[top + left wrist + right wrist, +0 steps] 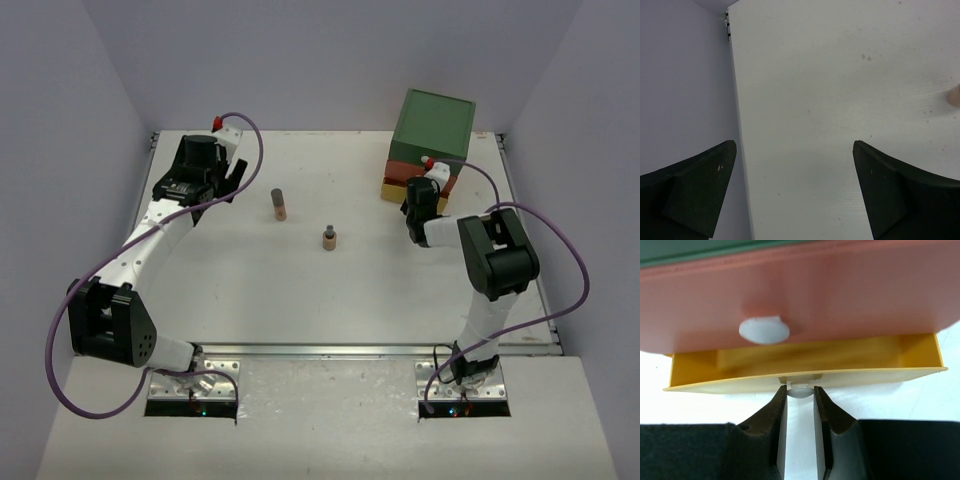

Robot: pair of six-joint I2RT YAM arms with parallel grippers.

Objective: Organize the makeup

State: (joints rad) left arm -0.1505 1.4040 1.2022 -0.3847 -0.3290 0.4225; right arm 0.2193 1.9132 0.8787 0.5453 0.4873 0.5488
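Makeup in view is two small tan-brown cylindrical tubes standing loose on the white tabletop (300, 300), outside any container. A taller tube (279, 204) with a dark top is slightly toward 10 o'clock from the centre, and a shorter tube (329, 237) is near the centre, the two apart from each other. At 2 o'clock sits a stacked plastic drawer box (433, 125), green on top, orange in the middle, yellow at the bottom. The yellow bottom drawer (805, 372) is pulled partly out, and the wrist view shows only its yellow inner walls. The orange drawer (840, 300) above sits further back and carries a pale round knob (764, 330). The right gripper (800, 392) is clamped on the yellow drawer's small grey-white knob (800, 390). The left gripper (794, 145), at 10 o'clock, hangs over bare table with its jaws spread wide, holding nothing.
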